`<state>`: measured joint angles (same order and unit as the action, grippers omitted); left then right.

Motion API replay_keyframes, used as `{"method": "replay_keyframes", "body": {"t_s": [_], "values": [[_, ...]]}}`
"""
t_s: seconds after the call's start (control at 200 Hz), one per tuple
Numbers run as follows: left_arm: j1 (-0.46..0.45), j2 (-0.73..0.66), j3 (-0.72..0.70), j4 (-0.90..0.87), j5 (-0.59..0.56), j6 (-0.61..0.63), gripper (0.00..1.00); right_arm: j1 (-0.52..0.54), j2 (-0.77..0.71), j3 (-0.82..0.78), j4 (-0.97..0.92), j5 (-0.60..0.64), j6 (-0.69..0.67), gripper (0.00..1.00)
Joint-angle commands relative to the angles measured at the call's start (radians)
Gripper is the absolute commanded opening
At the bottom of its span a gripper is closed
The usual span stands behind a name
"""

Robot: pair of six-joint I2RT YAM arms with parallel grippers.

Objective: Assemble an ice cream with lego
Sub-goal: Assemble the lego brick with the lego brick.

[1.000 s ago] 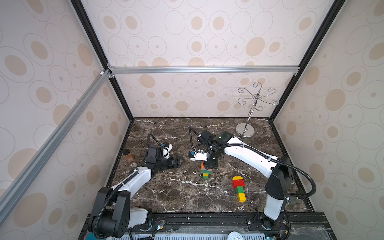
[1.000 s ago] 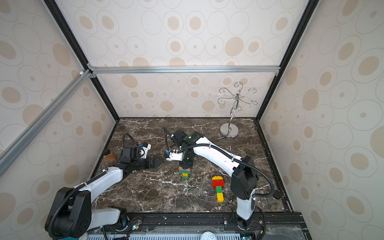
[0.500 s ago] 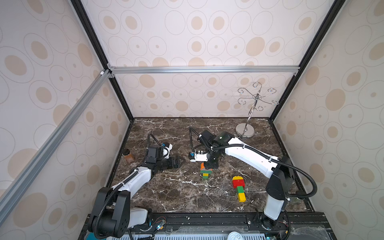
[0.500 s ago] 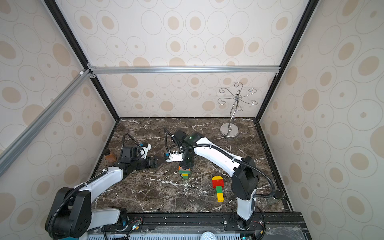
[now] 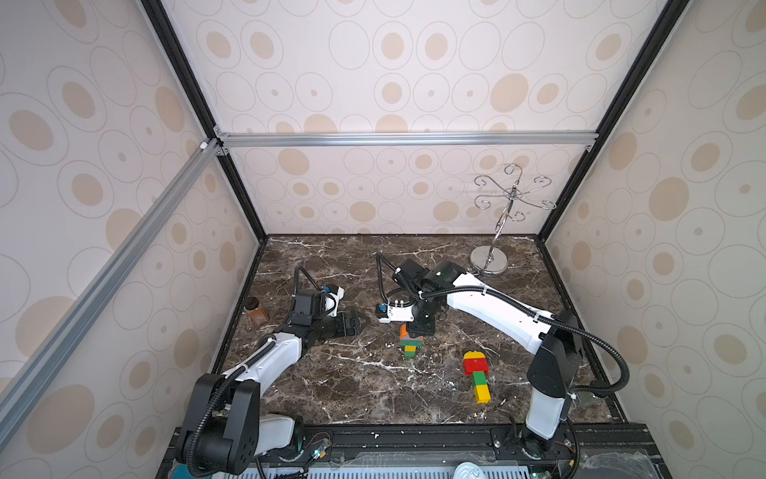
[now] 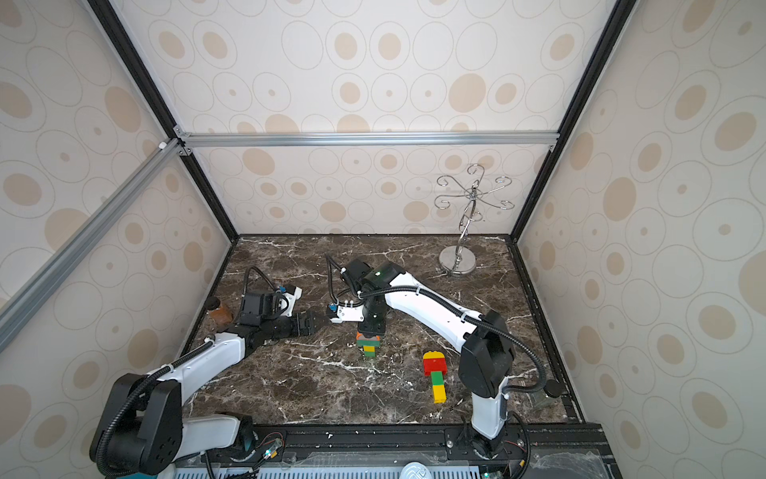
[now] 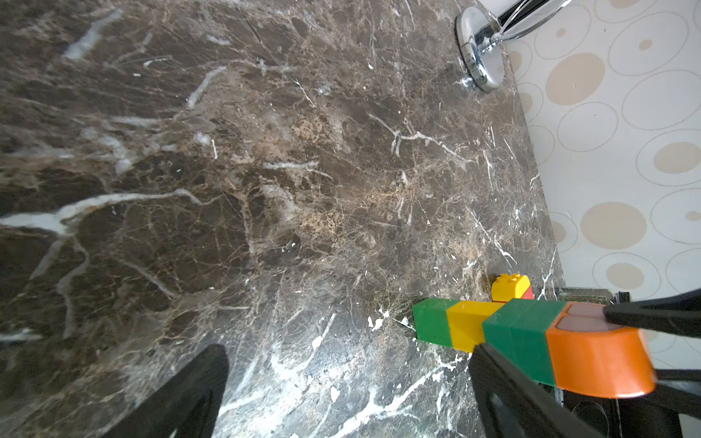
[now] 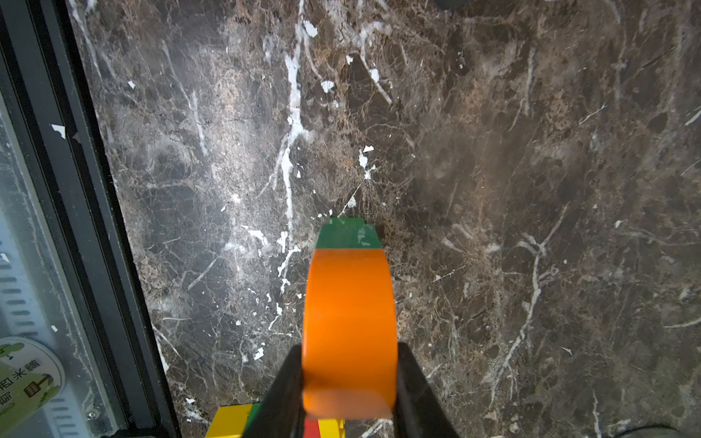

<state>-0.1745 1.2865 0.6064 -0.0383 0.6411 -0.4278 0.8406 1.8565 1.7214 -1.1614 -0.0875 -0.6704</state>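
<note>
A lego stack stands upright mid-table: green brick at the bottom, then a yellow brick, a wider green brick, and an orange dome on top. My right gripper reaches down from above and is shut on the orange dome. My left gripper hovers open just left of the stack, holding nothing. A second lego ice cream, with a yellow dome and red, green and yellow bricks, lies flat at the front right.
A brown jar stands by the left wall. A chrome hook stand sits at the back right corner. A black rail runs along the table's front edge.
</note>
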Motion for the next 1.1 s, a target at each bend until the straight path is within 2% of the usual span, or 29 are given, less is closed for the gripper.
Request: {"method": "replay_keyframes", "body": {"t_s": [0.0, 0.295, 0.47, 0.82, 1.095], "values": [[0.010, -0.010, 0.009, -0.002, -0.001, 0.029, 1.00, 0.010, 0.077, -0.059, -0.096, 0.025, -0.005, 0.18], [0.010, -0.006, 0.009, -0.003, -0.004, 0.030, 1.00, 0.012, 0.045, -0.072, -0.082, 0.026, 0.004, 0.27], [0.011, -0.006, 0.009, -0.003, -0.006, 0.029, 1.00, 0.014, 0.030, -0.080, -0.071, 0.030, 0.009, 0.38], [0.012, -0.010, 0.009, -0.005, -0.006, 0.031, 1.00, 0.014, -0.001, -0.091, -0.029, 0.063, 0.025, 0.51], [0.012, -0.013, 0.008, -0.005, -0.007, 0.029, 1.00, 0.014, -0.034, -0.115, 0.020, 0.094, 0.043, 0.69]]}}
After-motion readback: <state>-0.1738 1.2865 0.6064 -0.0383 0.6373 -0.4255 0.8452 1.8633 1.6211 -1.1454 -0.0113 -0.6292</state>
